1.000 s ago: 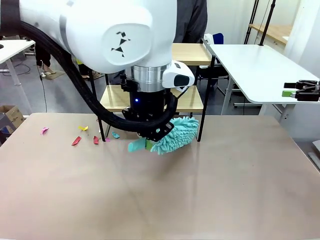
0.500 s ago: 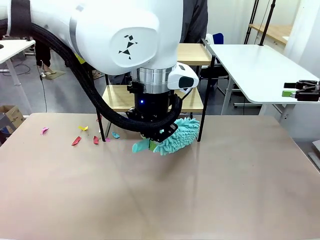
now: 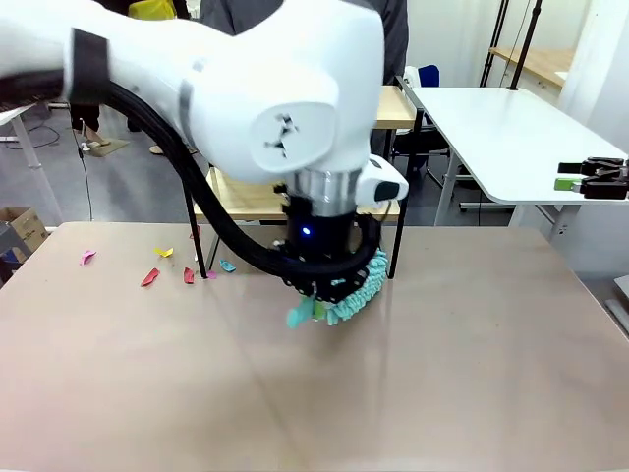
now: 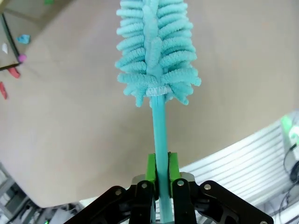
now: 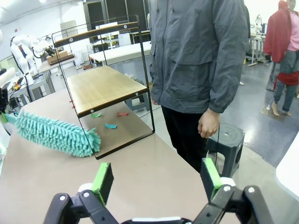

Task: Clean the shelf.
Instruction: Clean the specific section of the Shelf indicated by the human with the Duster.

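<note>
The shelf stands at the table's far edge, two wooden boards in a thin black frame. It also appears in the right wrist view as the shelf, both boards bare. My left gripper hangs low over the table just in front of the shelf. It is shut on the thin handle of a teal fluffy duster. In the left wrist view the green pads clamp the handle, and the duster head points away over the tabletop. My right gripper is open and holds nothing, off to the right.
Coloured paper scraps lie on the table left of the shelf, and more scraps lie under its lower board. A person stands behind the shelf beside a dark stool. A white table stands at the right.
My left arm has swung to the right and lower, carrying the duster with it. The duster head has turned and now shows less from under the wrist. The right gripper has stayed put.
</note>
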